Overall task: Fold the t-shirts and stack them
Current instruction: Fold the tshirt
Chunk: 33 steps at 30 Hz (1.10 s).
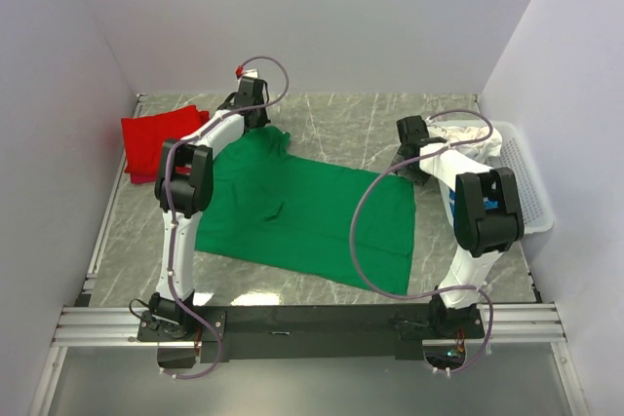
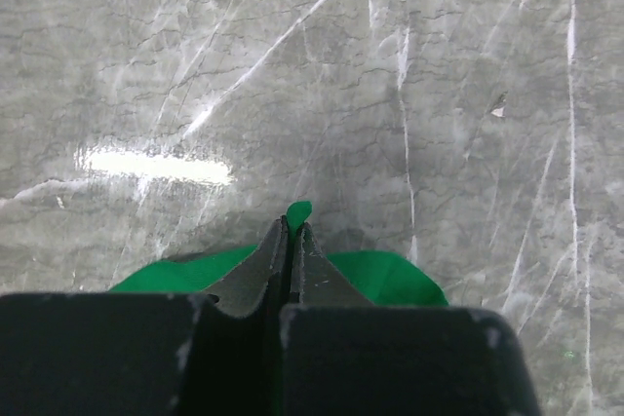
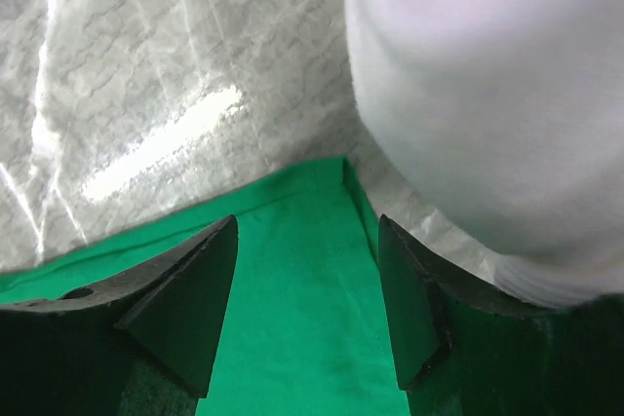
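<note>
Top external view: saw a bright green cloth t-shirt [image 1: 312,211] spread mostly flat across the middle of the grey marbled counter [image 1: 331,114], collar end toward the upper left of the frame, hem toward the right. Noted a red cloth t-shirt [image 1: 156,143] bunched at the left edge, apart from the green one. Found a white plastic lattice basket [image 1: 526,192] at the right edge, with white cloth [image 1: 473,148] heaped at its upper end. Located the left tool [image 1: 255,112] at the green shirt's collar end and the right tool [image 1: 409,148] by the shirt's upper right corner.

Left wrist view: saw the left tool [image 2: 291,236] closed, pinching a small fold of the green cloth between its tips, with bare counter beyond.

Right wrist view: saw the right tool [image 3: 307,241] standing open, nothing between its jaws, green cloth beneath and the shirt's corner just ahead. Noted a blurred white mass [image 3: 487,94] at upper right; could not tell cloth from basket.
</note>
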Each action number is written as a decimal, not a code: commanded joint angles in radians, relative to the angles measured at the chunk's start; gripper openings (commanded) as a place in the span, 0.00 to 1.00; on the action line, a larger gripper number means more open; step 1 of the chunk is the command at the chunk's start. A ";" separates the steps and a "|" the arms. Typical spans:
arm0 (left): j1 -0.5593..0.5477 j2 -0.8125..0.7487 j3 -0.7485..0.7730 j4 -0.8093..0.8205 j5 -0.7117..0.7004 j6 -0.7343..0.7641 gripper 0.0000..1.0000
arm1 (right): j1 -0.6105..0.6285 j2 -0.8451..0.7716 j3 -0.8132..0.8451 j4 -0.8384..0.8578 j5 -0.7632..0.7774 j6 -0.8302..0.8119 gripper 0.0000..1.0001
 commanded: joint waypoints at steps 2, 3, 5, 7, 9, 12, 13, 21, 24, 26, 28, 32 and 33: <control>0.004 -0.077 -0.002 0.041 0.035 -0.009 0.00 | -0.021 0.045 0.044 -0.026 0.063 0.019 0.66; 0.004 -0.078 -0.003 0.040 0.039 -0.012 0.00 | -0.021 0.051 0.050 -0.032 0.063 0.020 0.65; 0.004 -0.084 -0.008 0.038 0.044 -0.015 0.00 | -0.021 0.058 0.053 -0.037 0.061 0.022 0.64; 0.003 -0.092 -0.011 0.041 0.049 -0.018 0.00 | -0.021 0.070 0.059 -0.046 0.058 0.022 0.64; 0.004 -0.096 -0.014 0.043 0.053 -0.019 0.00 | -0.021 0.084 0.073 -0.055 0.051 0.023 0.63; 0.004 -0.104 -0.017 0.040 0.059 -0.021 0.00 | -0.021 0.102 0.081 -0.064 0.046 0.030 0.62; 0.004 -0.110 -0.019 0.041 0.059 -0.021 0.00 | -0.021 0.101 0.081 -0.061 0.043 0.033 0.62; 0.006 -0.136 -0.039 0.040 0.078 -0.028 0.00 | -0.020 0.128 0.127 -0.126 0.046 0.031 0.60; 0.007 -0.144 -0.042 0.038 0.079 -0.027 0.00 | -0.021 0.130 0.130 -0.138 0.052 0.025 0.56; 0.012 -0.150 -0.046 0.038 0.082 -0.030 0.00 | -0.023 0.131 0.131 -0.150 0.058 0.022 0.54; 0.016 -0.156 -0.051 0.040 0.090 -0.032 0.00 | -0.021 0.137 0.131 -0.164 0.069 0.023 0.50; 0.021 -0.166 -0.063 0.047 0.096 -0.036 0.00 | -0.026 0.209 0.156 -0.236 0.098 0.020 0.27; 0.021 -0.166 -0.063 0.047 0.098 -0.038 0.00 | -0.023 0.200 0.142 -0.221 0.106 0.017 0.24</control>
